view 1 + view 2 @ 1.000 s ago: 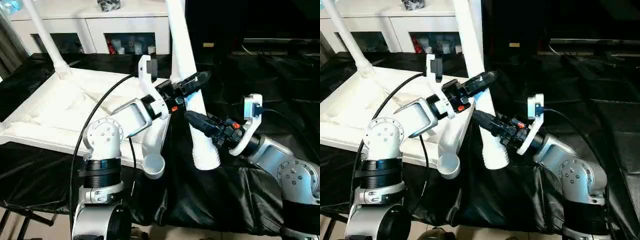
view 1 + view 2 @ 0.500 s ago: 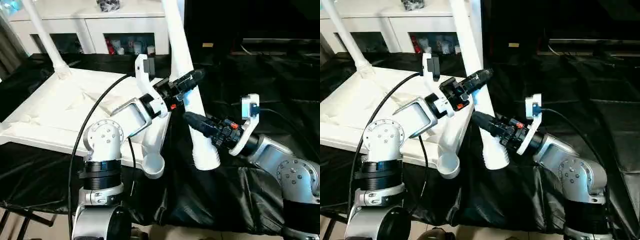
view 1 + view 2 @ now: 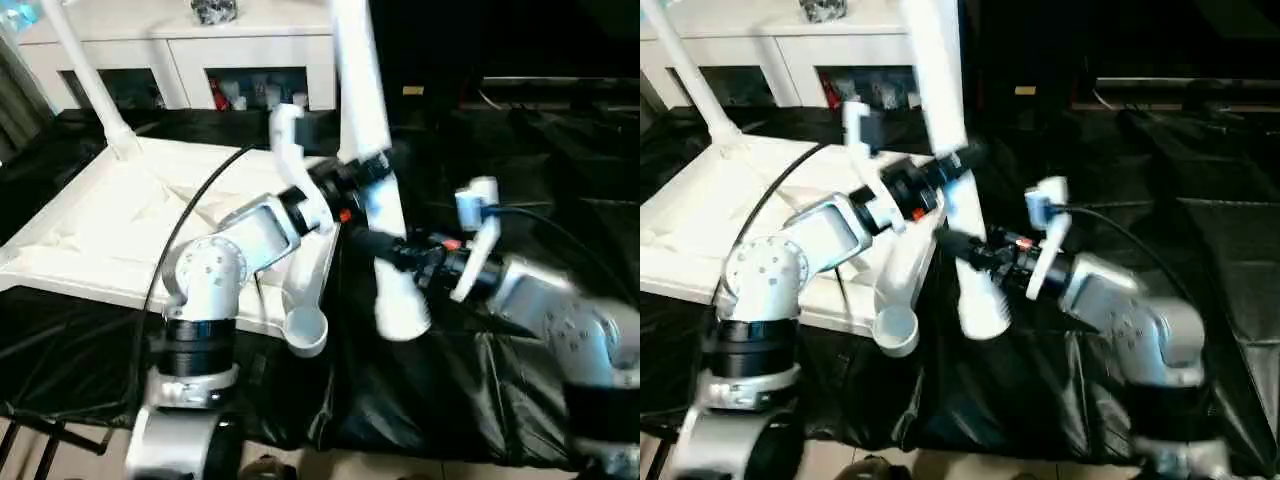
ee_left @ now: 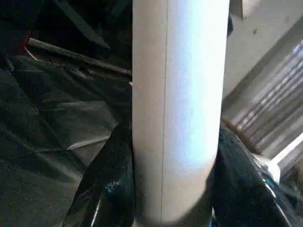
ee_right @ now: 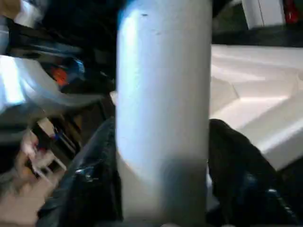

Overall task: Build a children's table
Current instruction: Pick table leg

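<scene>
The white tabletop [image 3: 120, 220] lies upside down on the left, ribbed underside up. One white leg [image 3: 90, 80] stands in its far corner socket. A second leg [image 3: 360, 100] stands tilted just right of the tabletop, its flared end [image 3: 402, 310] low over the black cloth. My left gripper [image 3: 365, 175] is shut on this leg at mid-height. In the left wrist view its black fingers [image 4: 109, 189] press both sides of the tube [image 4: 180, 94]. My right gripper [image 3: 385, 245] is at the same leg lower down, and the tube [image 5: 163, 94] runs through it in the right wrist view.
An empty round corner socket [image 3: 305, 333] sits at the tabletop's near right corner, left of the held leg's end. A white glass-door cabinet [image 3: 190, 50] stands behind. Black cloth [image 3: 430, 400] covers the work surface, and a black cable [image 3: 190, 220] loops over my left arm.
The held leg's lower end has shifted slightly left, towards the tabletop. My right forearm has moved left with it. My left gripper has stayed at mid-height on the leg.
</scene>
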